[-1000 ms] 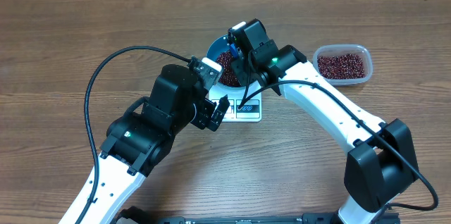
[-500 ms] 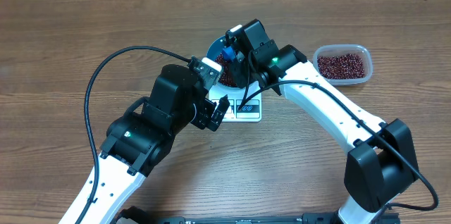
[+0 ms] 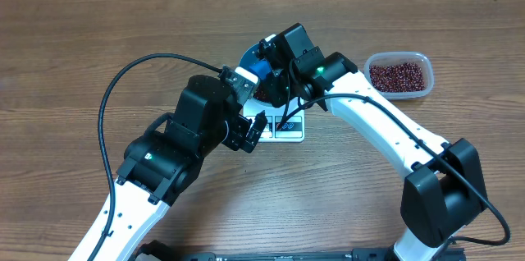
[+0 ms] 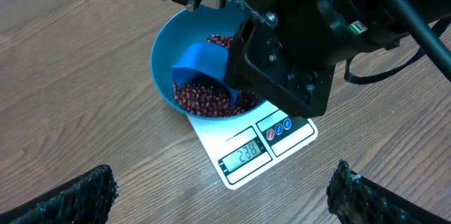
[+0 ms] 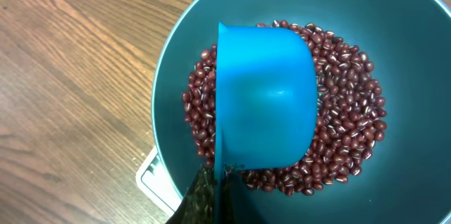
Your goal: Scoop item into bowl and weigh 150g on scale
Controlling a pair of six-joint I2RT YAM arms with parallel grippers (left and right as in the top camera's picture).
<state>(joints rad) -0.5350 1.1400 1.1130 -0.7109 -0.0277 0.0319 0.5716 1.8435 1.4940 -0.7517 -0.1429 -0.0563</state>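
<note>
Blue scoop (image 5: pixel 264 97) has swung over the bowl (image 4: pixel 163 48), clamped in the right pincer (image 5: pixel 210 197); left pincer (image 4: pixel 220 199) wide, empty. Wooden counter (image 3: pixel 82 31): one scale (image 4: pixel 211 129), one bean tub (image 3: pixel 399 55).

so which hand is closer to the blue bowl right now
right. the right hand is directly over the bowl, shut on the blue scoop inside it over the beans. the left hand is open, off the bowl, beside the scale at its front left corner.

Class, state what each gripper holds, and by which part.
Right gripper: the blue scoop, its jaws shut at the handle end. Left gripper: nothing, jaws open.
</note>
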